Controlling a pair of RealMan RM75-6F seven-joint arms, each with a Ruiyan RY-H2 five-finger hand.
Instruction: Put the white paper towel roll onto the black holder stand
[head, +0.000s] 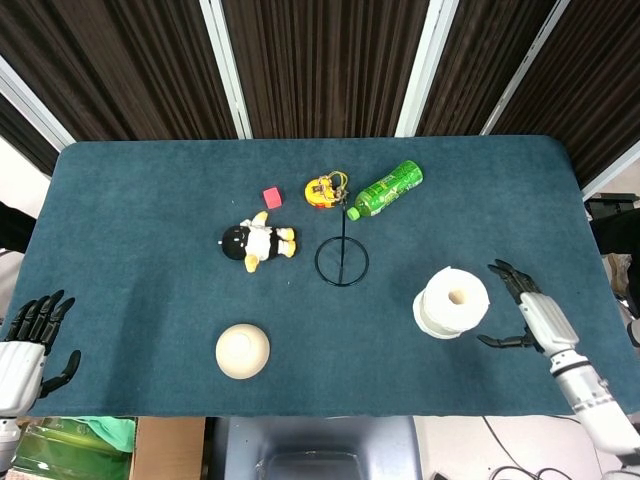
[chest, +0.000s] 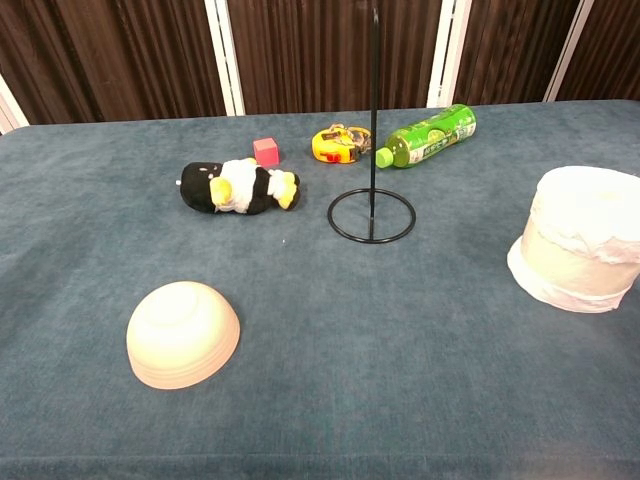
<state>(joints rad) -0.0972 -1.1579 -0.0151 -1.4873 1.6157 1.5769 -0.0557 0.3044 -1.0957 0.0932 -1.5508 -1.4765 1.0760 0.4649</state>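
The white paper towel roll stands on end at the right of the table, its core hole facing up; the chest view shows the paper towel roll at its right edge. The black holder stand, a ring base with a thin upright rod, sits near the table's middle, left of the roll, and the holder stand is bare. My right hand is open, fingers spread, just right of the roll, apart from it. At the table's front left corner, my left hand is open. Neither hand appears in the chest view.
An upturned cream bowl lies front left. A penguin plush toy, a pink cube, a yellow tape measure and a green bottle on its side sit behind the stand.
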